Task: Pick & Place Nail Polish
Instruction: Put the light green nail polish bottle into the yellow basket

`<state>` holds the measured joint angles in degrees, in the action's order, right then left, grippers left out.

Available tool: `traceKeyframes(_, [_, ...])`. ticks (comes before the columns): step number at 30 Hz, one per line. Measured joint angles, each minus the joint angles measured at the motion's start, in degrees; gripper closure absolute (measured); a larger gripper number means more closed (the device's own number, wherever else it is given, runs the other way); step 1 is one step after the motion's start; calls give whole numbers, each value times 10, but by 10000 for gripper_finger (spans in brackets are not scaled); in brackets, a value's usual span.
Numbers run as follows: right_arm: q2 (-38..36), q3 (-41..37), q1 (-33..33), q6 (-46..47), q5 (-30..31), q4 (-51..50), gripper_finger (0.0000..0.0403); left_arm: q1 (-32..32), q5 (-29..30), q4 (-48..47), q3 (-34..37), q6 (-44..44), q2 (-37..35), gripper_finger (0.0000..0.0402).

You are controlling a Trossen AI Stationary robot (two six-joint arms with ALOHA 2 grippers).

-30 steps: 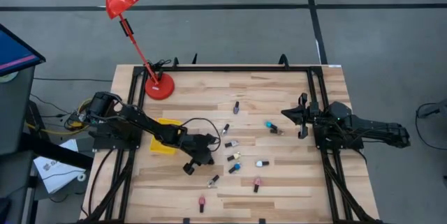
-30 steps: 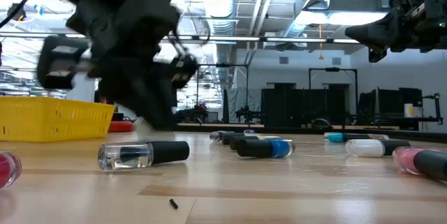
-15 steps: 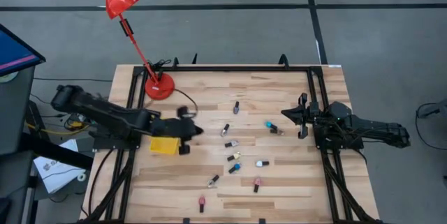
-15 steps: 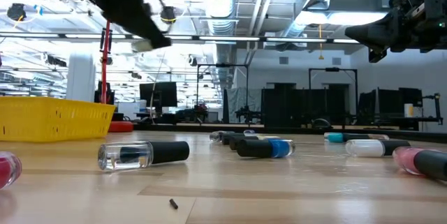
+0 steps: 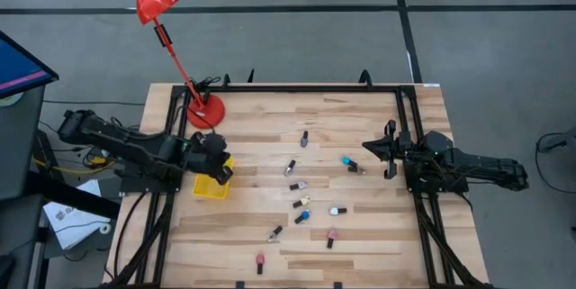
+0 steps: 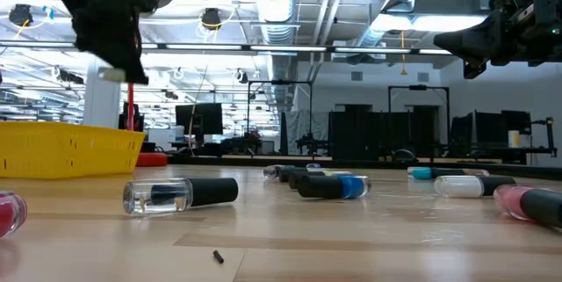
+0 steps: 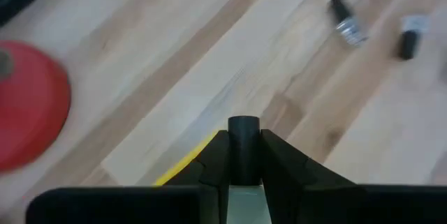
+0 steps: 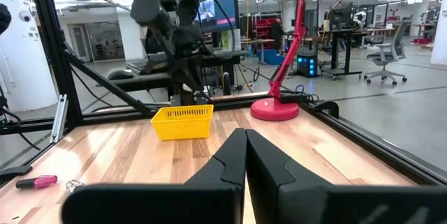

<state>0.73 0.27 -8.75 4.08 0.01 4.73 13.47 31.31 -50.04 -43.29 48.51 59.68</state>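
Observation:
My left gripper [image 5: 219, 160] hangs above the yellow basket [image 5: 209, 187] at the table's left, shut on a small nail polish bottle with a dark cap [image 7: 243, 128] and a pale body. It also shows high up in the low view [image 6: 116, 64]. Several other nail polish bottles lie on their sides across the middle of the table, among them a clear one [image 6: 180, 194], a blue one [image 6: 332, 185] and a pink one [image 6: 527, 201]. My right gripper [image 5: 369, 148] is shut and empty, held above the table's right side. My left gripper pinches the bottle between its two fingers [image 7: 279, 161], which lie along the dark cap. The dark cap's end sticks out past the fingertips. The fingers slant downward from above. The bottle is lifted clear, over the basket's rim [image 7: 183, 166].
A red lamp stands with its round base [image 5: 205, 111] at the table's far left, just beyond the basket. Black frame rails run along the left and right table edges [image 5: 416, 190]. Bare wood lies along the near edge [image 5: 378, 262].
My left gripper has risen from the middle of the table and swung toward the table's left edge, ending above the yellow basket. The bottles lying on the table have stayed where they were.

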Motion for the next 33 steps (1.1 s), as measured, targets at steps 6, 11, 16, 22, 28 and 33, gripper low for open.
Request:
traceKeyframes(6, [0, 0, 0, 0, 0, 0, 403, 2, -1, -31, 0, 64, 55, 350])
traceKeyframes(11, [0, 0, 0, 0, 0, 0, 403, 9, -1, -31, 0, 86, 99, 348])
traceKeyframes(16, [0, 0, 0, 0, 0, 1, 403, 12, -1, -32, 0, 100, 128, 346])
traceKeyframes(22, [0, 0, 0, 0, 0, 3, 403, 13, -1, -34, 0, 107, 144, 339])
traceKeyframes(28, [0, 0, 0, 0, 0, 12, 403, 13, -5, -36, 0, 116, 144, 340])
traceKeyframes(33, [0, 0, 0, 9, 0, 11, 403, 13, -22, -38, 0, 125, 144, 340])
